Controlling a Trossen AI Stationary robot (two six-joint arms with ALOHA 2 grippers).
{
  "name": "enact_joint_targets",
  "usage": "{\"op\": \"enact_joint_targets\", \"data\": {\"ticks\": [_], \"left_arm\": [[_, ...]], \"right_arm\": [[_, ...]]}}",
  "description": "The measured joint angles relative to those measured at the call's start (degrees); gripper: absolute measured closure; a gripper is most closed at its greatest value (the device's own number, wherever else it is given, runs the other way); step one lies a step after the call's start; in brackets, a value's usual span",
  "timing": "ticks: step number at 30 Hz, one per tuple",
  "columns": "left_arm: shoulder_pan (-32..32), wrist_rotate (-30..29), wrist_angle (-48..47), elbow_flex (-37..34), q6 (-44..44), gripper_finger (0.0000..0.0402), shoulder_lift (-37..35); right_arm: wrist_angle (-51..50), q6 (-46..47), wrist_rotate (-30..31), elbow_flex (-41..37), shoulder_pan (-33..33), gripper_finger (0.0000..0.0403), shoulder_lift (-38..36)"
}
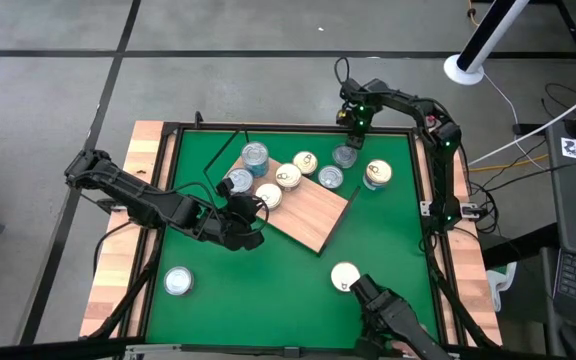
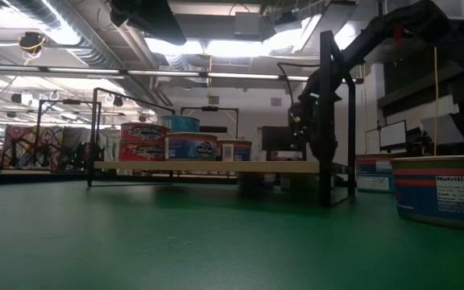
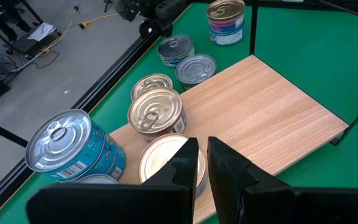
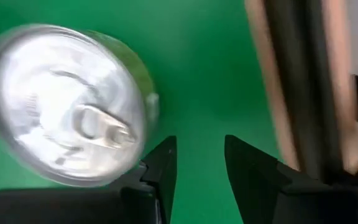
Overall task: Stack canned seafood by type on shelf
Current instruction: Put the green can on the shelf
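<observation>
On the green surface [image 1: 298, 270] near the middle of the high view lay the shelf [image 1: 308, 215], a wood-grain board turned at an angle. Ten tins showed in that view. Four stood on the board's upper-left part: a blue-sided tin [image 1: 255, 155], a silver-lidded tin [image 1: 238, 181], and two cream-gold tins [image 1: 268, 195] [image 1: 288, 176]. Two more [image 1: 305, 162] [image 1: 330, 177] sat at or near the board's upper edge, though whether they rested on it I could not tell. Three stood off the board: one [image 1: 345, 156] toward upper centre, one [image 1: 377, 174] just right of it, and a lone tin [image 1: 177, 281] at lower left. One further tin [image 1: 345, 276] lay at lower centre, just beside another arm; the right gripper's jaws stood apart with nothing between them. At centre left, the left gripper [image 1: 253, 207] hovered over the tins on the board, jaws clenched and empty.
</observation>
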Motion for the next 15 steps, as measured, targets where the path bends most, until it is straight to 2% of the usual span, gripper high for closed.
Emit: {"op": "enact_joint_targets", "data": {"ticks": [4, 7, 12, 15], "left_arm": [[0.0, 0.0, 0.0, 0.0, 0.0, 0.037, 0.0], [0.0, 0.0, 0.0, 0.0, 0.0, 0.037, 0.0], [0.0, 0.0, 0.0, 0.0, 0.2, 0.037, 0.0], [0.0, 0.0, 0.0, 0.0, 0.2, 0.037, 0.0]], "right_arm": [[-1.6, 0.0, 5.4, 0.3, 0.0, 0.0269, 0.0], [-3.1, 0.0, 7.0, 1.2, 0.0, 0.0269, 0.0], [-5.7, 0.1, 6.1, 4.3, 0.0, 0.0269, 0.0], [-6.7, 1.2, 0.8, 5.9, 0.0, 0.0269, 0.0]]}}
